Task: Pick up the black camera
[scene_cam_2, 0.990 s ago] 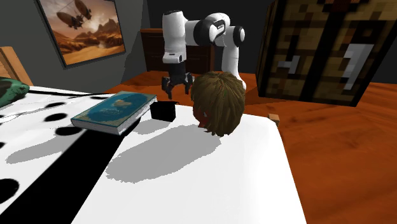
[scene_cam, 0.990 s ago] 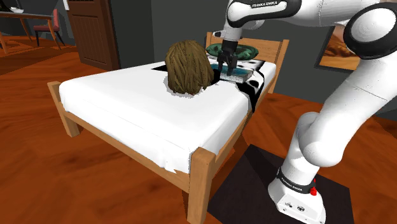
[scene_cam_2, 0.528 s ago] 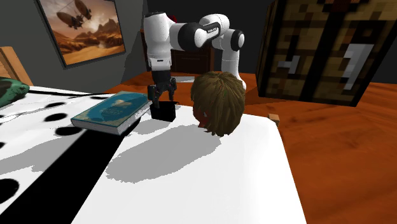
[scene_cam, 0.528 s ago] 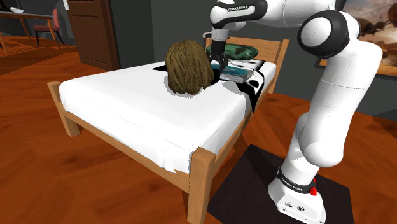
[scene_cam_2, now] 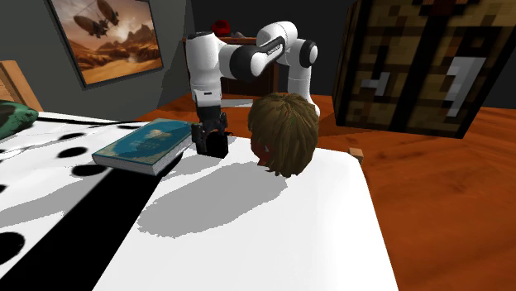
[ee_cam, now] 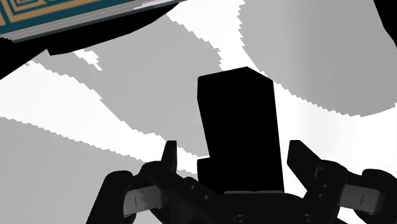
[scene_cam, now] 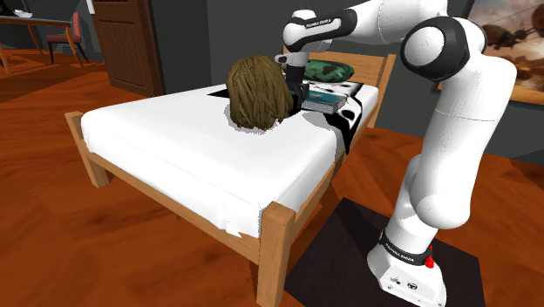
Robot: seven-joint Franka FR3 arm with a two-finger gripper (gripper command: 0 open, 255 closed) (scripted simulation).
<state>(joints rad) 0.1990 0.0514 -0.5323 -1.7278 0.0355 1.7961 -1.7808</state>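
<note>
- On the bed (scene_cam: pixel 166 144), my gripper (ee_cam: pixel 234 154) has dropped over the camera (ee_cam: pixel 238 121) since a second ago; fingers (ee_cam: pixel 169 158) wide, straddling it without touching.
- I judge closing comes next.
- Second exterior view: book (scene_cam_2: pixel 147 144) at camera's nine o'clock, shaggy brown lump (scene_cam_2: pixel 285 132) at three; neither blocks me.

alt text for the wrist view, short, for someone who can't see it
A black box-shaped camera stands on a white bed sheet between the fingers of the open black two-finger gripper, which flank it without touching. Grey shadows cross the sheet, and the edge of a teal-covered book lies beyond the camera.
</note>
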